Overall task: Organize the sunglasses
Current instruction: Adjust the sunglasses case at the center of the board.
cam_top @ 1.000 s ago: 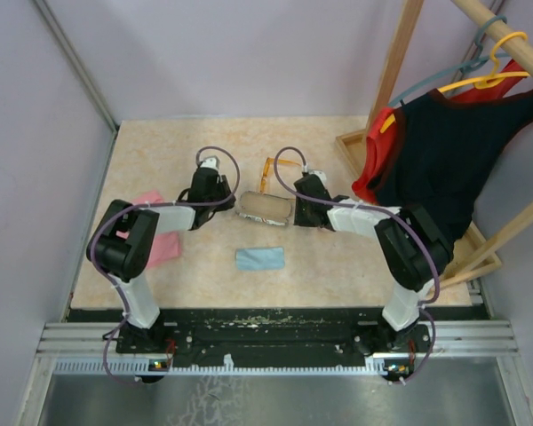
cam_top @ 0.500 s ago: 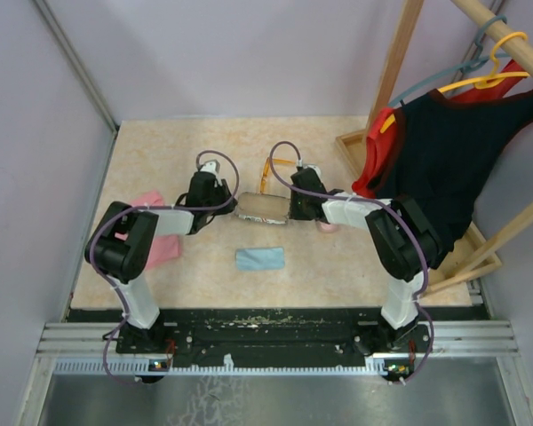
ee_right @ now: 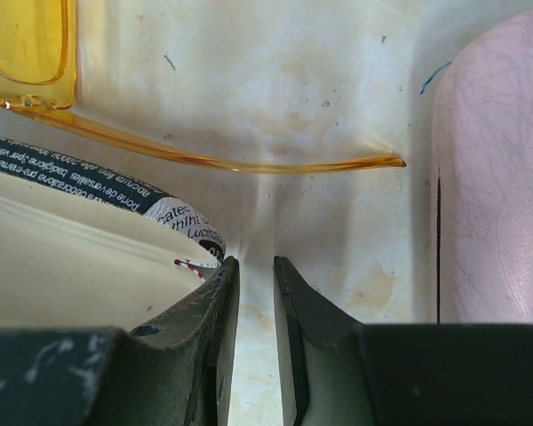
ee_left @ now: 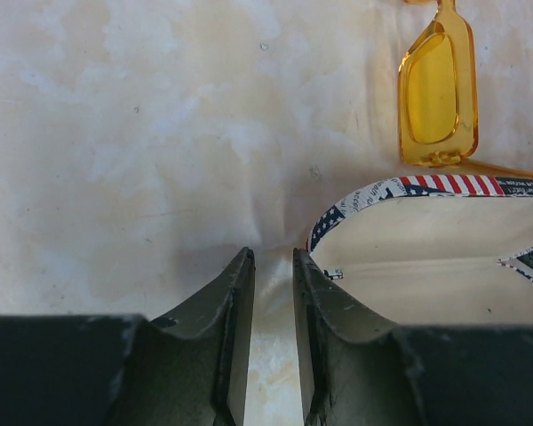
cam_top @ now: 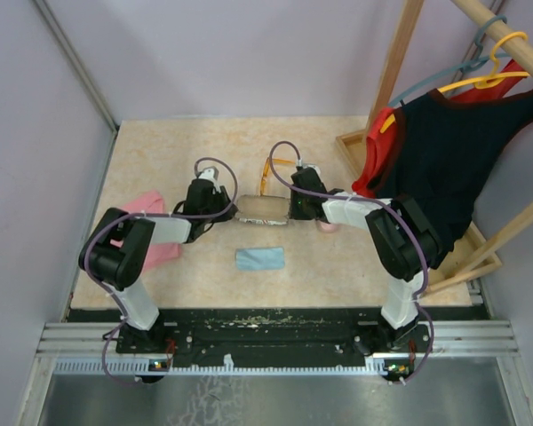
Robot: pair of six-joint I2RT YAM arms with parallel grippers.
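The orange sunglasses lie unfolded on the table just behind an open printed case. One yellow lens shows in the left wrist view, and a lens with a thin arm shows in the right wrist view. My left gripper sits low at the case's left end. My right gripper sits at its right end. Each stands open by a narrow gap with only bare table between the fingers. The case's cream lining is beside each inner finger.
A pink case lies close to the right of my right gripper. A pink flat item sits under the left arm, and a blue cloth lies nearer the bases. A wooden rack with hanging clothes stands at the right.
My right gripper has slid left to the case's right end, uncovering the pink case behind it. The left arm has shifted slightly. Both jaw gaps have narrowed a little.
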